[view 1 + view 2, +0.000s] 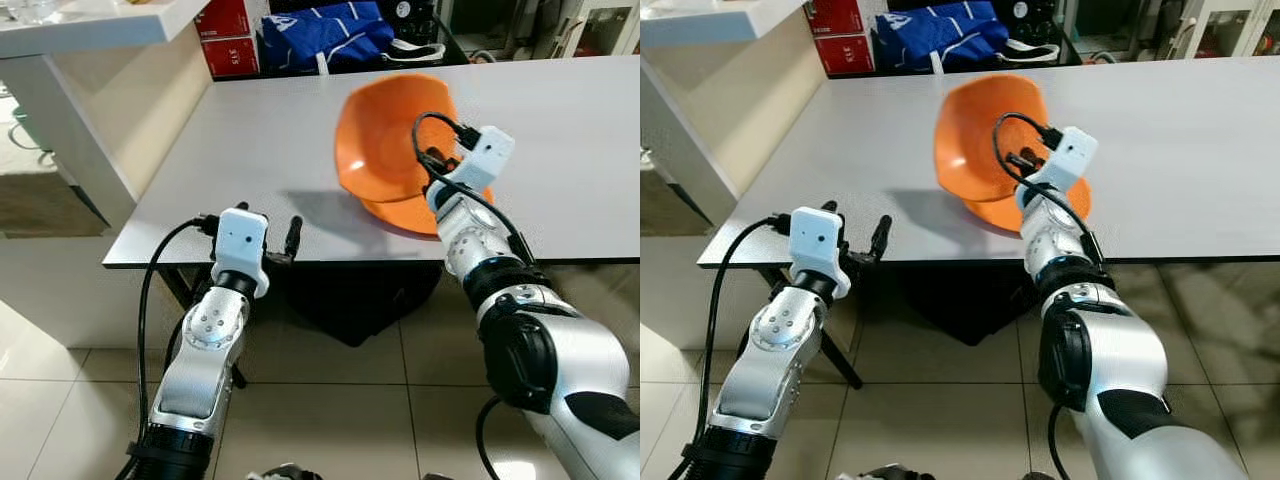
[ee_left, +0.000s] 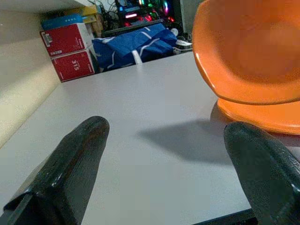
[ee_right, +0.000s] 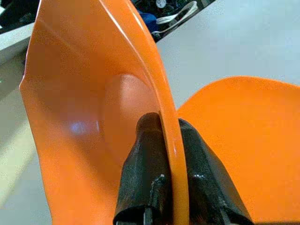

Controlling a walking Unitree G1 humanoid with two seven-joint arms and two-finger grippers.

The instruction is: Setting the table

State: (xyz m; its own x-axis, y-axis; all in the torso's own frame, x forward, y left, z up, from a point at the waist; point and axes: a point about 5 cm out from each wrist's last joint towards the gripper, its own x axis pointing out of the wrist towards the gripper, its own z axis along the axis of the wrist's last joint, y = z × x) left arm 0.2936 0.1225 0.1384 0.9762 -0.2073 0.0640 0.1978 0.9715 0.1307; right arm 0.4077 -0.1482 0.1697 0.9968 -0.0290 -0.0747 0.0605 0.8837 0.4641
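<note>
From the left eye view I see my right gripper (image 1: 436, 160) over the near part of the grey table (image 1: 270, 140), its black fingers pinched on the rim of an orange bowl (image 1: 385, 130) that is lifted and tilted, its hollow facing toward my left. Under it, flat on the tabletop, lies a second orange dish (image 1: 400, 212), near the table's front edge. My left gripper (image 1: 268, 238) sits at that front edge, well to the left of the dishes, fingers spread with nothing between them. Beyond the far edge I make out a blue bag (image 1: 325, 32) and red boxes (image 1: 228, 38). The right eye view gives me the same layout: the tilted bowl (image 1: 985, 135) held up by the right gripper (image 1: 1025, 160), the flat dish (image 1: 1015, 212) beneath, and the left gripper (image 1: 855, 238) wide apart at the table's lip. Through the left wrist view I look along the two black fingers (image 2: 75, 164), set far apart and holding nothing, with bare tabletop between them; the raised bowl (image 2: 248, 51) hangs above the flat dish (image 2: 262, 117) ahead. In the right wrist view the fingers (image 3: 145, 173) are clamped on the thin rim of the bowl (image 3: 84, 122), one on the inside and one on the outside, and the flat dish (image 3: 248, 145) lies behind on the table.
</note>
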